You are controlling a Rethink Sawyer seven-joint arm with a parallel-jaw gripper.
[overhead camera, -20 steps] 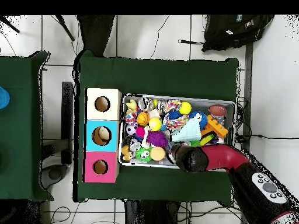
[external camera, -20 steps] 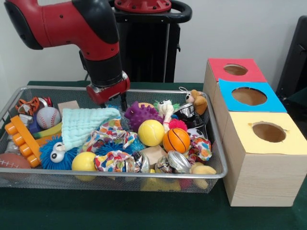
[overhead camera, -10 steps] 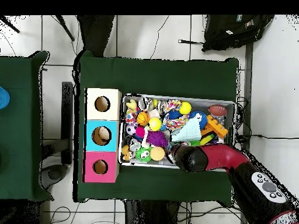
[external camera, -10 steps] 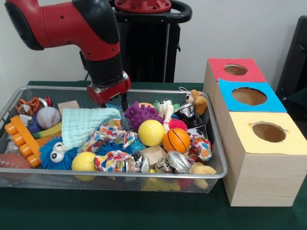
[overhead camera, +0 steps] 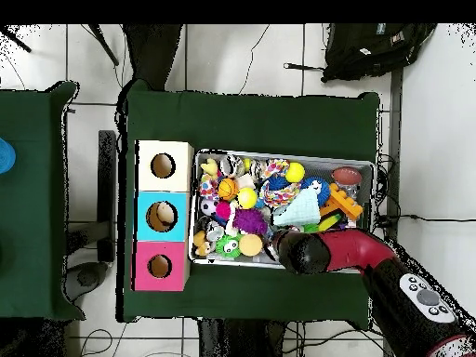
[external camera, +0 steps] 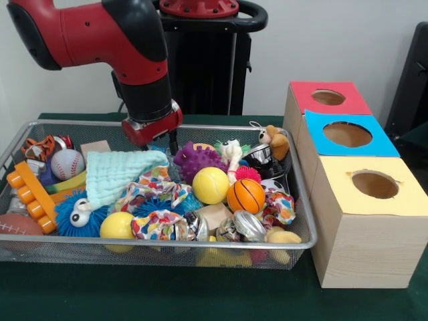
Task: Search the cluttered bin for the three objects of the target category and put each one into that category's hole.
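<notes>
My gripper (external camera: 158, 146) hangs open at the back of the wire bin (external camera: 302, 200). Its tips sit just above the far edge of a pale green cloth (external camera: 120, 174) and beside a purple spiky ball (external camera: 197, 159), with nothing held between them. In front of it lie a yellow tennis ball (external camera: 210, 185), a small basketball (external camera: 246, 196), a baseball (external camera: 67, 164) and a yellow ball (external camera: 118, 225). In the overhead view the red arm (overhead camera: 335, 251) covers the gripper at the bin's (overhead camera: 373, 167) lower edge.
Right of the bin stand three boxes with a round hole each: red top (external camera: 328, 97), blue top (external camera: 348, 134), yellow top (external camera: 374, 184). Overhead, something pale lies in the blue box's hole (overhead camera: 163, 216). Orange bricks (external camera: 30, 190), a blue googly-eyed toy (external camera: 79, 212) and patterned cloths (external camera: 157, 224) crowd the bin.
</notes>
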